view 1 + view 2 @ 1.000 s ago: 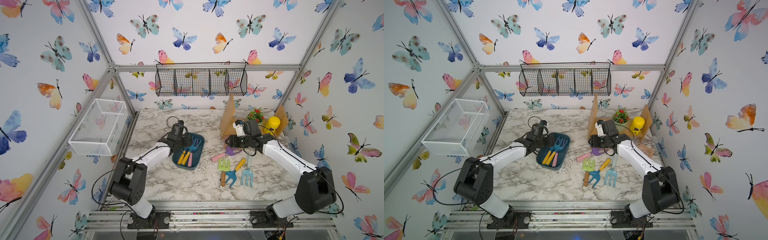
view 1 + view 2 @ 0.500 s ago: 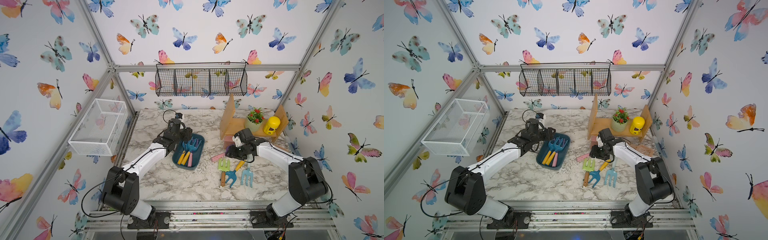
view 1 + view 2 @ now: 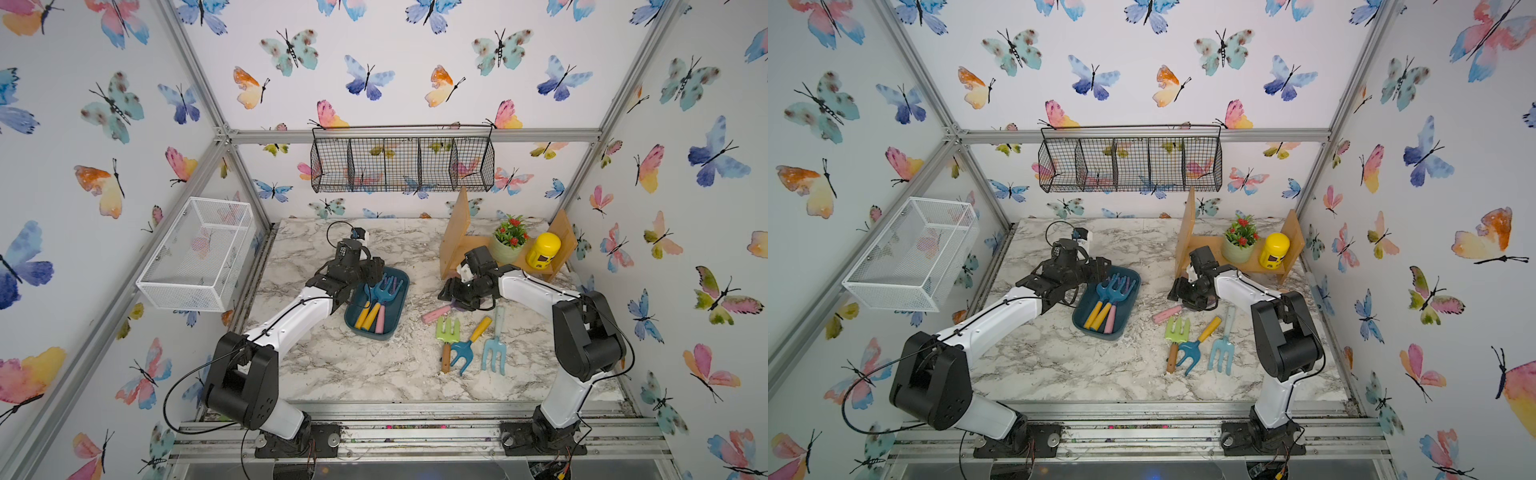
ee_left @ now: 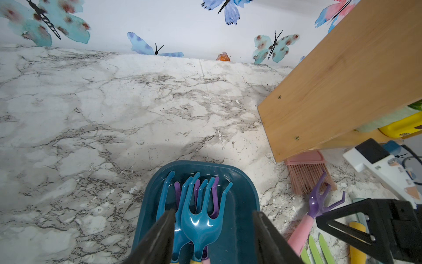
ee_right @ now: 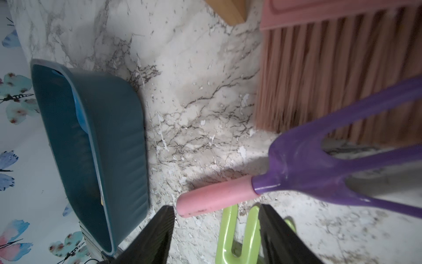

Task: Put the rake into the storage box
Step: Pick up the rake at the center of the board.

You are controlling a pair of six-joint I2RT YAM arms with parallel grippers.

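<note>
Three rakes (image 3: 376, 297) lie in the storage box (image 3: 398, 303); the purple rake (image 5: 296, 166) lies ungrasped on the table (image 3: 332, 365) before the right gripper (image 5: 215, 209), jaws apart; the left gripper (image 4: 213, 212) is likewise parted and empty.

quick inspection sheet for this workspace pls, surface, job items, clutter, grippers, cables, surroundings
surface: marble table, white flecks scattered
job's things: storage box holds three rakes; purple rake with pink handle lies on the table outside it
clutter: green rake, blue rake, pale blue fork, pink brush at the foot of the wooden shelf
grippers: left gripper open over the box, holding nothing; right gripper open, short of the pink handle
cables: black loop at the left wrist, clear of tools
surroundings: white mesh basket, black wire basket, nothing seen inside
</note>
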